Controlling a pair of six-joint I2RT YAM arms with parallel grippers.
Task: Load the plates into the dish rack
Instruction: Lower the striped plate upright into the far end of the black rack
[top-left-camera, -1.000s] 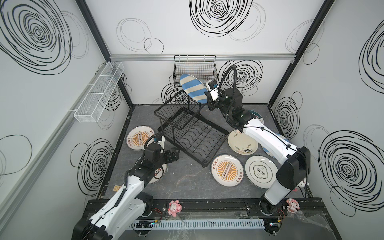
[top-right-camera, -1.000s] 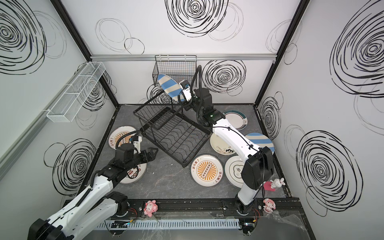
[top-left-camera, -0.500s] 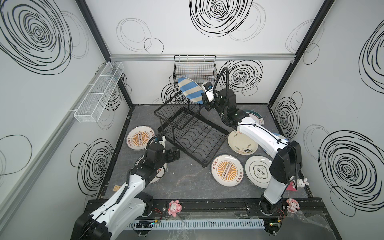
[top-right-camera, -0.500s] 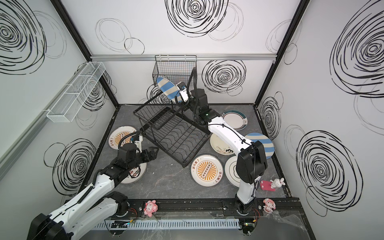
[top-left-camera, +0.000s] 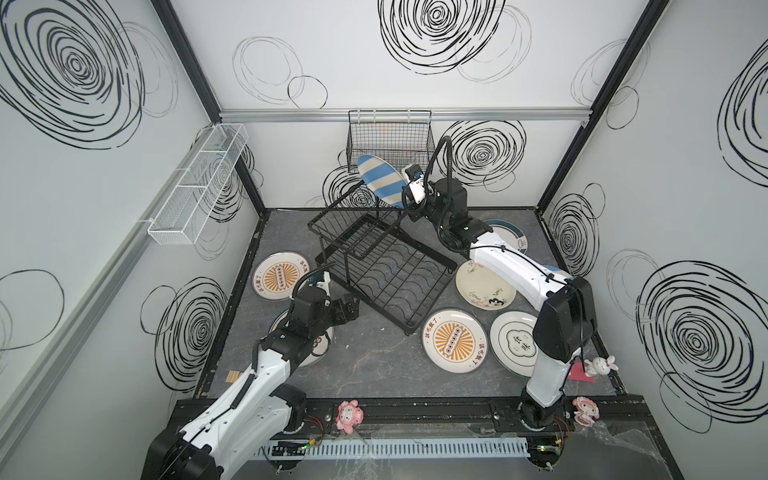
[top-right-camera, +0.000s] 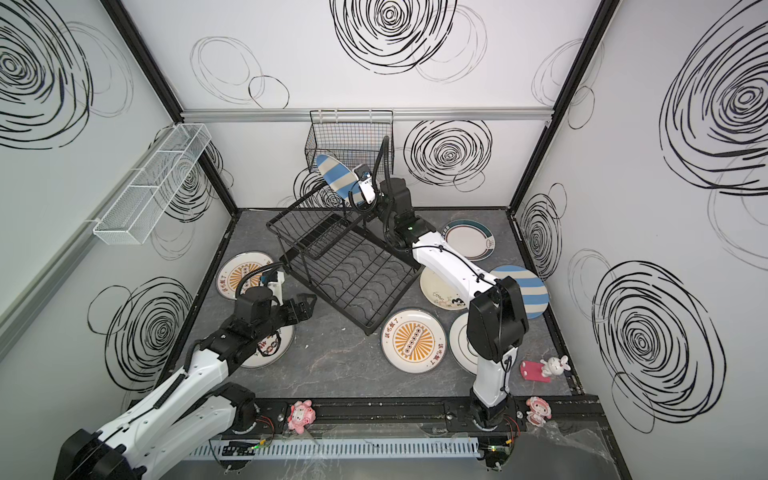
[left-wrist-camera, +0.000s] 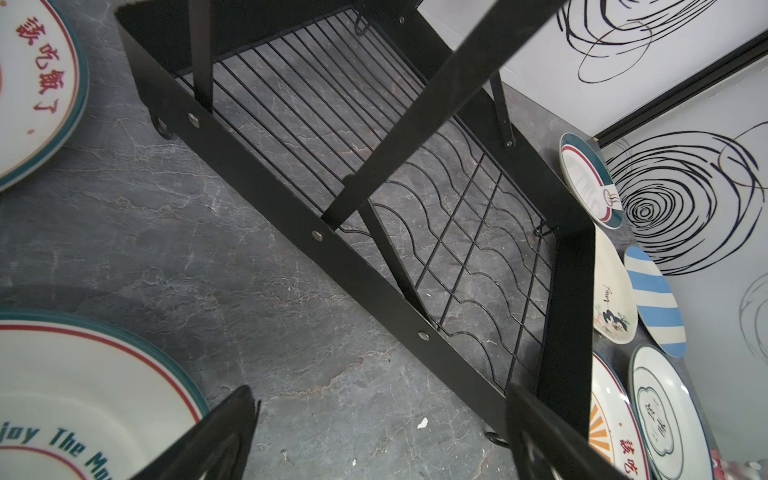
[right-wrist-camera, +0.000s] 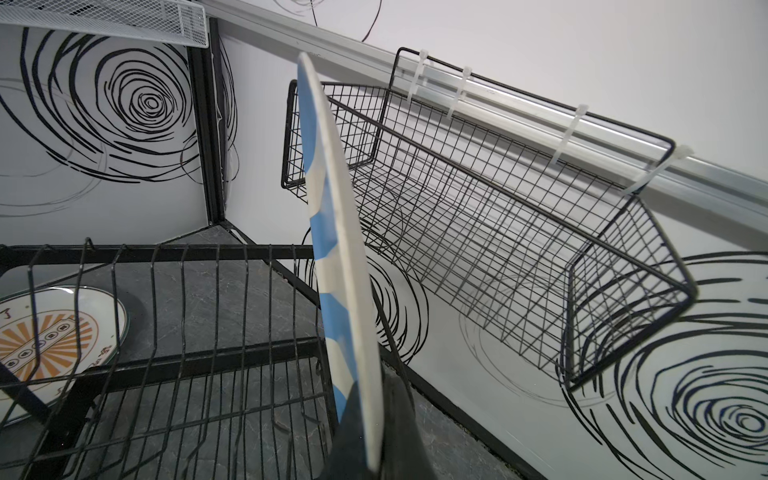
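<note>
1. Right wrist view: the right gripper (right-wrist-camera: 368, 440) is clamped on the rim of a striped plate (right-wrist-camera: 332, 232), which is seen edge-on in blue and cream bands.
2. The striped plate stands almost upright just beside the wire prongs on the upper tier of the rack (right-wrist-camera: 166, 332). I cannot tell whether it touches them.
3. In both top views the striped plate is up in the air over the far corner of the upper tier, in front of the wall basket (top-left-camera: 388, 139).
4. The rack sits askew in the middle of the bench (top-left-camera: 374, 374), with the lower grid of wavy slots toward the front.
5. The left gripper (top-left-camera: 349, 309) hangs low by the rack's near left edge with its jaws apart, holding nothing. The left wrist view shows only bench and rack frame between its fingers.
6. A lettered plate (top-right-camera: 270, 352) lies flat under the left arm.
7. The other plates lie flat on the bench around the rack:
   - a sunburst plate (top-left-camera: 279, 276) to the left;
   - a second sunburst plate (top-left-camera: 454, 340) near the front corner;
   - a character plate (top-left-camera: 515, 345) just beside it;
   - a floral plate (top-left-camera: 484, 289) by the right edge;
   - a teal-rim plate (top-left-camera: 509, 237) at the back right;
   - a second striped plate (top-right-camera: 528, 291), partly behind the right arm.
</note>
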